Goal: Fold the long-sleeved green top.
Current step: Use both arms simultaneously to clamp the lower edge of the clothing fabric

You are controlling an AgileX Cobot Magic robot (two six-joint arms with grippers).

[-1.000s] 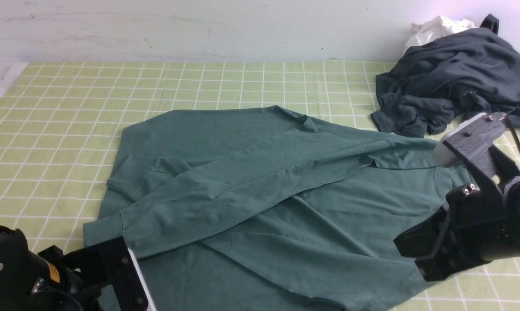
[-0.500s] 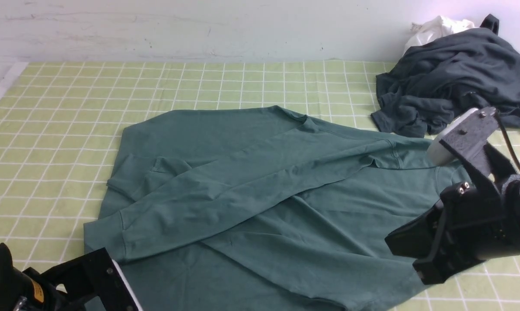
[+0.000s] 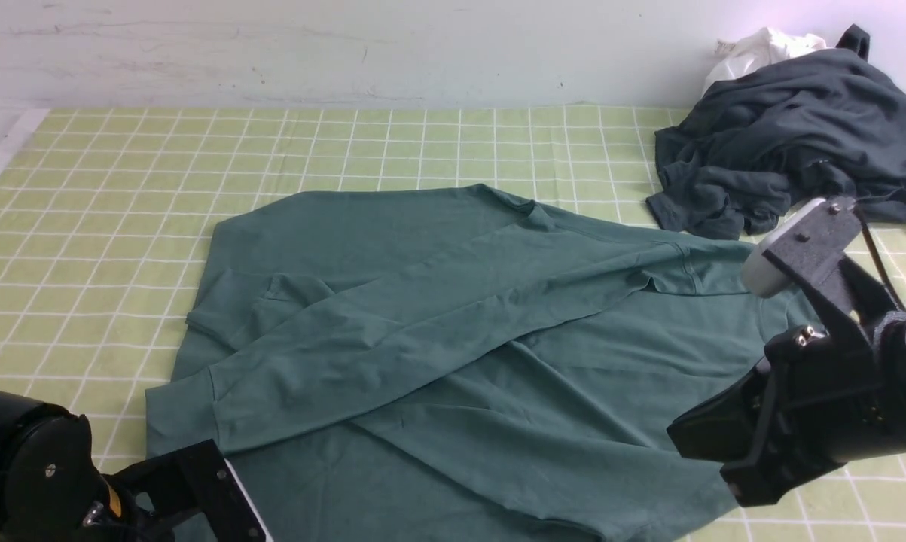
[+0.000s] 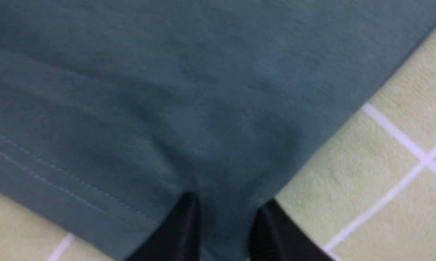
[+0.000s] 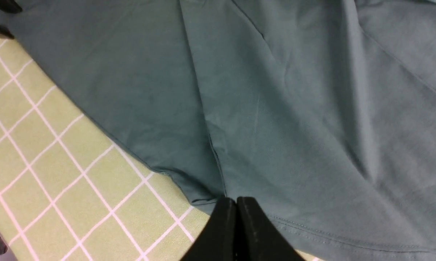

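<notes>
The green long-sleeved top point(image 3: 453, 339) lies spread on the checked tablecloth, one sleeve point(image 3: 392, 331) folded slantwise across its body to the near left. My left gripper point(image 3: 234, 504) is at the top's near left corner. In the left wrist view its fingertips point(image 4: 230, 206) stand apart, with the top's fabric point(image 4: 167, 90) under and between them, close to the stitched hem. My right gripper point(image 3: 705, 459) hangs over the top's near right edge. In the right wrist view it point(image 5: 236, 200) is shut, just above the hem of the top point(image 5: 275, 90), and holds nothing.
A crumpled dark grey garment point(image 3: 791, 135) lies at the back right with a white cloth point(image 3: 761, 49) behind it, against the wall. The yellow-green checked tablecloth point(image 3: 121, 188) covers the table, whose left edge shows as a white strip point(image 3: 1, 158).
My left gripper has opened and moved back a little from the sleeve cuff toward the near edge. My right gripper has drifted slightly left and down. The top lies as before.
</notes>
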